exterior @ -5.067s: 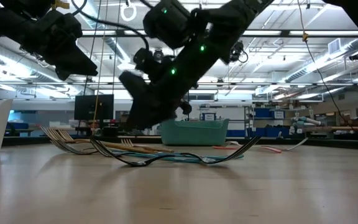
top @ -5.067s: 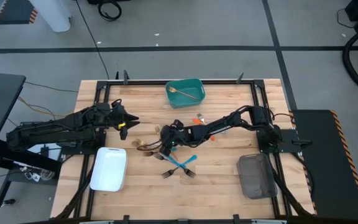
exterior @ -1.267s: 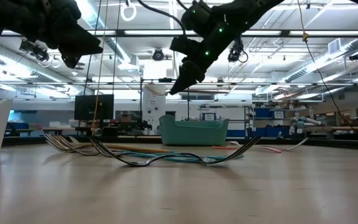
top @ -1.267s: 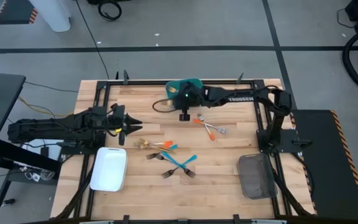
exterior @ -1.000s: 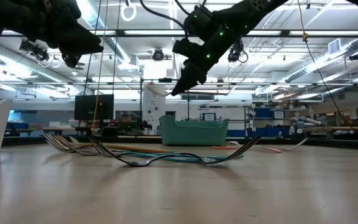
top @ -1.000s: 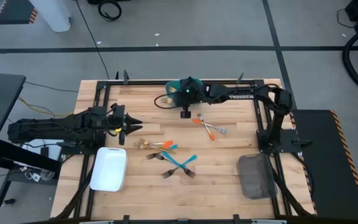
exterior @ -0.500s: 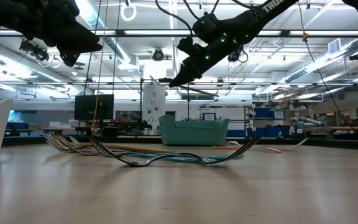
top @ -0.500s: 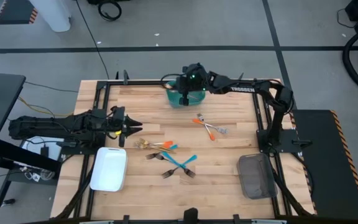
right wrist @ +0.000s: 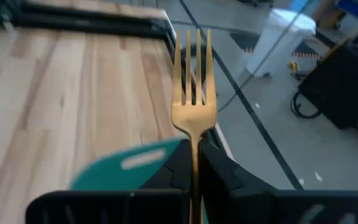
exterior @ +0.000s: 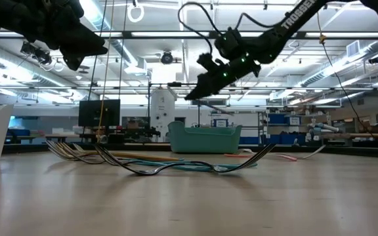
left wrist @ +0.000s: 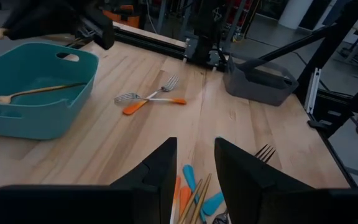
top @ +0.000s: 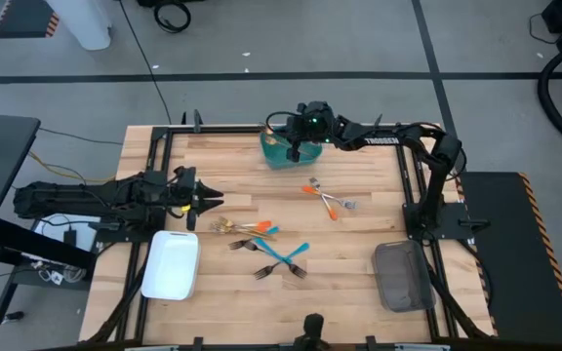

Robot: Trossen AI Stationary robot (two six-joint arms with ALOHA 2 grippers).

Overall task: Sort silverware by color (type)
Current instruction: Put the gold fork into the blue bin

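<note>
Since a second ago your right gripper (top: 292, 148) has moved its gold fork (right wrist: 193, 106) only slightly, and it still hangs over the teal tray (top: 283, 153) at the far middle of the table (top: 359, 253). Its fingers are clamped tight on the fork's handle, tines pointing away from the wrist. You can see another gold fork (left wrist: 30, 93) already lying inside that tray. Nearer you, two orange-handled forks (top: 324, 197) lie crossed on the bare wood to the right of centre. Left of those, a cluster of gold and orange-handled pieces (top: 242, 228) lies beside two crossed blue-handled forks (top: 282, 258), all on the wood. A white tray (top: 171, 264) sits at the near left and a grey tray (top: 401, 275) at the near right. Your left gripper (top: 212, 198) waits above the left side of the table, its fingers parted and holding nothing, pointing toward the cluster.
</note>
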